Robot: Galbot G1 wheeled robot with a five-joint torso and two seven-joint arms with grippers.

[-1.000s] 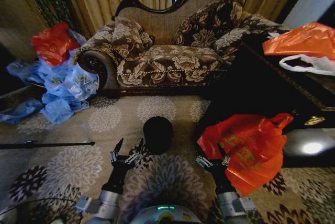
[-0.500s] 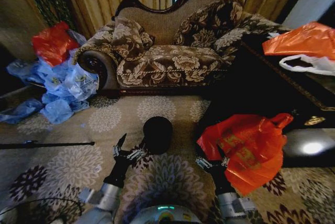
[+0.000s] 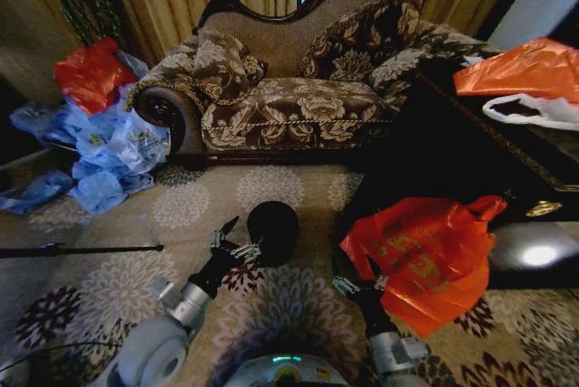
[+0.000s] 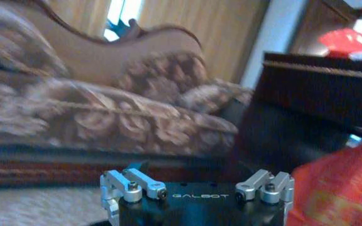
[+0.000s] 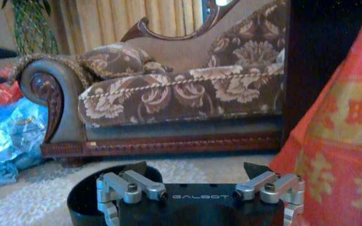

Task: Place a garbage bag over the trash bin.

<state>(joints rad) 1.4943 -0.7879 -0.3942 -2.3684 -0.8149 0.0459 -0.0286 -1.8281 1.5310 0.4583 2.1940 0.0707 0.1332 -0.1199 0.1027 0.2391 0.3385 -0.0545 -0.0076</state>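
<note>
Head view: bagging not yet started, bin bare.

Left gripper (image 3: 232, 238) is hovering beside the trash bin (image 3: 273, 232), jaws spread wide and holding nothing. Centrally, the bin is standing upright on the carpet (image 3: 181, 206), uncovered; its interior is too dark to judge contents. Rightward, the right gripper (image 3: 355, 278) is sitting against the garbage bag (image 3: 425, 256); its jaws are spread in the wrist view, grasp unclear. Judged remaining: opening the bag and fitting it over the rim.

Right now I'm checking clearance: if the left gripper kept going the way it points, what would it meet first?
Probably the trash bin. The left gripper, fingers open, points up and rightward at the bin's left side, close beside it. Depth is unclear; it might just skim past.
</note>
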